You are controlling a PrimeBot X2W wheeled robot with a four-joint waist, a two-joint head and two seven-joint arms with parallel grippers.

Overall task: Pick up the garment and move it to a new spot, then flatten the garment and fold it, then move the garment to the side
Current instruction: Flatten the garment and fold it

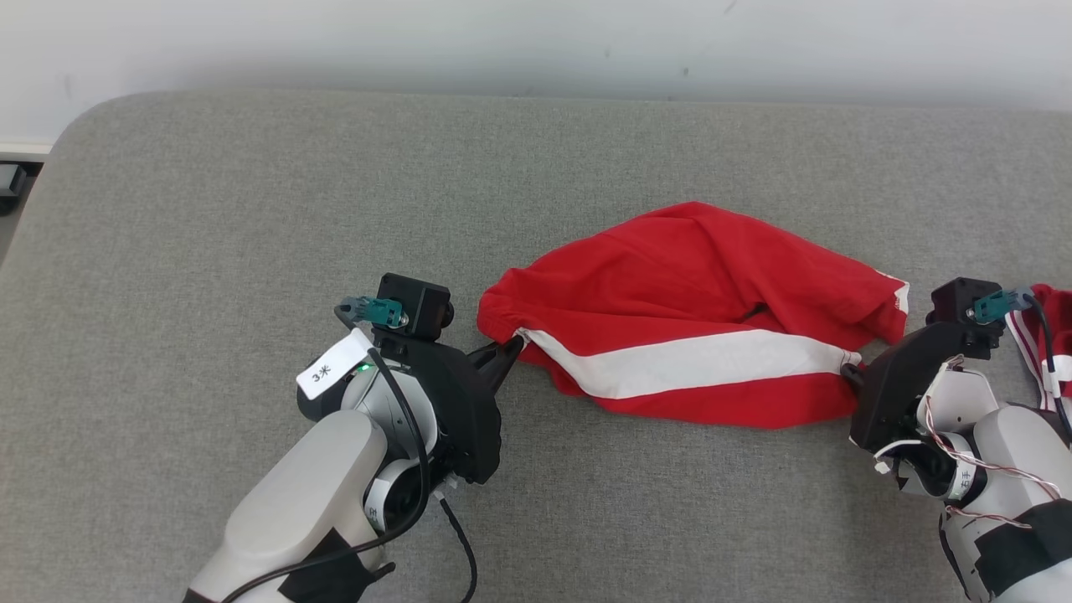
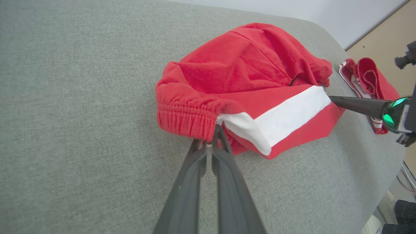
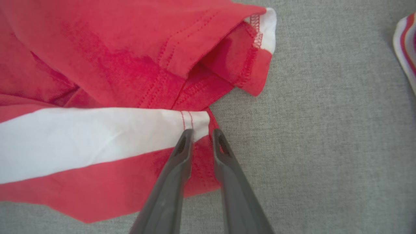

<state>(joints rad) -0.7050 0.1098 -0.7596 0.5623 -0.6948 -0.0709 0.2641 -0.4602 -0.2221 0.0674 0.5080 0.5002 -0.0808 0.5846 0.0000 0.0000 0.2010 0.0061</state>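
On garment (image 1: 687, 276): left gripper (image 2: 213, 130) tight, right gripper (image 3: 201, 133) ajar

Bare grey cushion (image 1: 209, 251) spans the frame's upper left and lower centre. The red garment (image 1: 687, 293) blocks centre-right; another red cloth (image 1: 1057, 335) crowds the right edge.

The garment (image 1: 687, 276), a pair of red shorts with a broad white stripe (image 1: 695, 360) down the side, is lying crumpled on the grey padded surface (image 1: 251, 209), towards its right. Its gathered elastic waistband (image 2: 182, 120) is pointing left and its stitched leg opening (image 3: 256, 42) right, while the upper layer is bunching into loose folds.
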